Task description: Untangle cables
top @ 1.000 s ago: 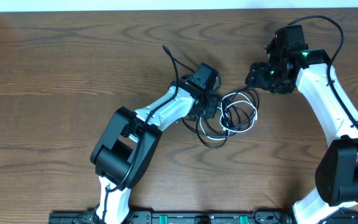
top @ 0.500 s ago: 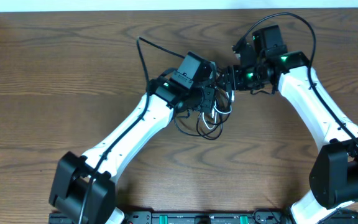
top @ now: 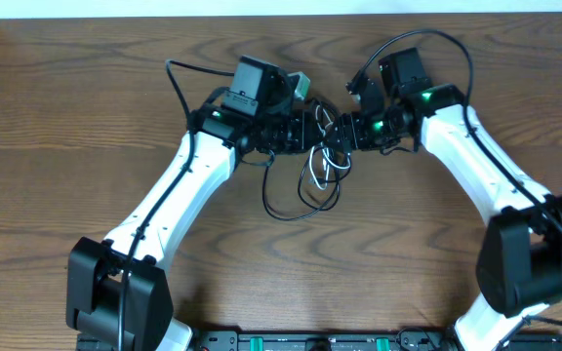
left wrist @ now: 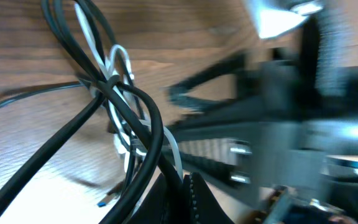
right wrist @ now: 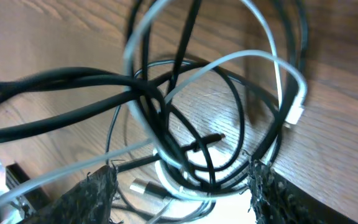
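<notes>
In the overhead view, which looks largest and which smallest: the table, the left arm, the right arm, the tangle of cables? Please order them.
1. table
2. left arm and right arm: they look about alike, so I do not rank them
3. tangle of cables

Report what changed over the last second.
The left hand, shut on the cables, lifted the tangle up, and the round coil stretched into longer loops. The right hand moved left to meet it, so cords now run between its open fingers. The cables stayed tangled, and the right hand grips nothing.
</notes>
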